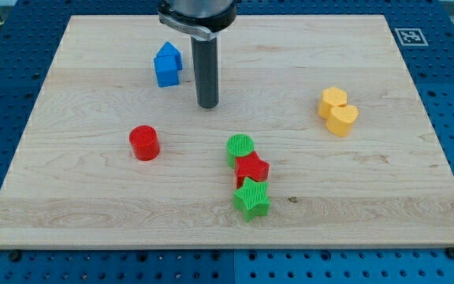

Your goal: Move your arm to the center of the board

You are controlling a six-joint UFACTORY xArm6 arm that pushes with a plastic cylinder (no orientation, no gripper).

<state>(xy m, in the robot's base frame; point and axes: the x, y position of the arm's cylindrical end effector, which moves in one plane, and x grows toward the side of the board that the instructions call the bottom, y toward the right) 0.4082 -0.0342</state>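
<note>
My tip [207, 105] rests on the pale wooden board [93, 213] toward its top edge, just right of the blue plastic cube and triangle; it is a bare rod without jaws. Open wood surrounds it toward the centre.

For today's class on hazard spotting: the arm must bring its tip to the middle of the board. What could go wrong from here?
1. My tip sits right of the blue cube and triangle; drifting left could nudge them.
2. The green cylinder lies just below-right of my tip; overshooting the centre might push it into the red star.
</note>
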